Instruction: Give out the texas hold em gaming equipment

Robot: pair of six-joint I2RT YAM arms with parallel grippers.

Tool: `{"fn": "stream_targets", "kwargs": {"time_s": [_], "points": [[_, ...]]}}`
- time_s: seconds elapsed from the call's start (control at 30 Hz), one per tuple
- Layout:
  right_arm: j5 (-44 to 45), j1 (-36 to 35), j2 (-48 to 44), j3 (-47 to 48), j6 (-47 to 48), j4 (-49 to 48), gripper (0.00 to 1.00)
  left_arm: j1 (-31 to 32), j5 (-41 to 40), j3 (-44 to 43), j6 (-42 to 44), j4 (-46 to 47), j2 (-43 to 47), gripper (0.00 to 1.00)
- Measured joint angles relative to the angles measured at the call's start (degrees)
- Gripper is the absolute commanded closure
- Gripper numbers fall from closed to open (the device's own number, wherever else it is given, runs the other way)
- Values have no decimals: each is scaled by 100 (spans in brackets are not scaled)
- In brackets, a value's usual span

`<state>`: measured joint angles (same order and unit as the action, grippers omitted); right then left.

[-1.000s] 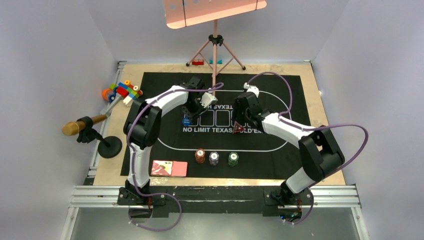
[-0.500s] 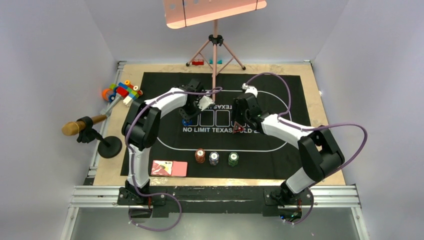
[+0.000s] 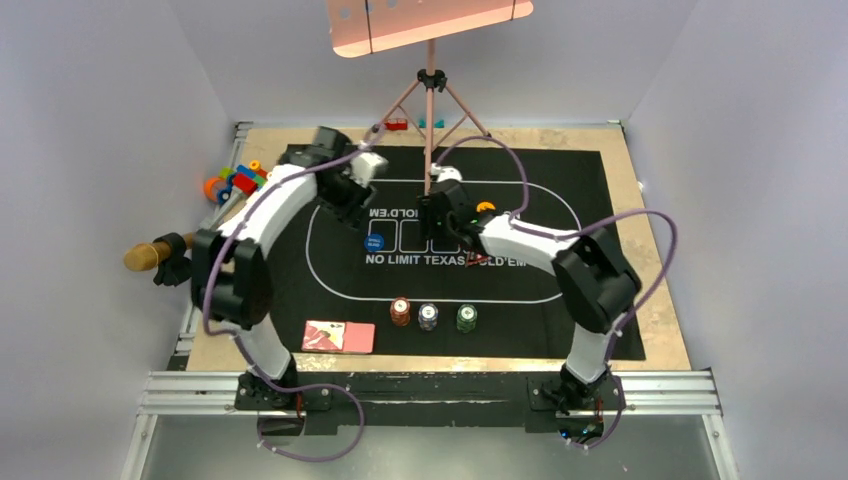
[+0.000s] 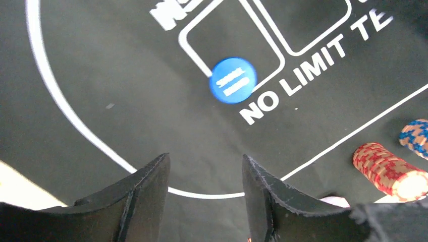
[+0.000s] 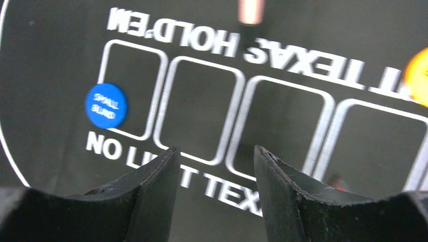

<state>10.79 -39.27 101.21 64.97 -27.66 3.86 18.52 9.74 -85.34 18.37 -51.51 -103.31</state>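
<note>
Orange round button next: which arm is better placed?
Likely right: the right fingers hover open beside the orange round button; the left fingers are farther off, beyond the blue round button.

Ahead of my left hand [image 4: 204, 161] open mat [image 4: 101, 91] runs up to the blue button [image 4: 232, 80]; chip stacks [image 4: 386, 166] stand off to its right. My right hand [image 5: 217, 151] hangs over the printed card boxes [image 5: 282, 126], the blue button on one side, the orange button [image 5: 419, 75] on the other. At the desk's [image 3: 560, 137] far edge the tripod [image 3: 430, 110] blocks the middle; toy blocks [image 3: 245, 182] crowd the left side.
</note>
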Motion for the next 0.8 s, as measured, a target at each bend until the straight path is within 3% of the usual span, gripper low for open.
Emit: {"fn": "stream_targets", "kwargs": {"time_s": [0.13, 0.23, 0.4, 0.8], "points": [[-76, -461, 852, 883, 22, 90, 42, -750, 367, 223, -136, -57, 885, 19], [-173, -695, 1438, 1478, 15, 133, 41, -1167, 538, 417, -260, -208, 1565, 13], [-299, -874, 2107, 2087, -42, 251, 40, -1517, 732, 431, -415, -444, 2055, 12], [-247, -979, 2846, 3110, -125, 404, 41, -1703, 715, 450, -581, -745, 2181, 12]]}}
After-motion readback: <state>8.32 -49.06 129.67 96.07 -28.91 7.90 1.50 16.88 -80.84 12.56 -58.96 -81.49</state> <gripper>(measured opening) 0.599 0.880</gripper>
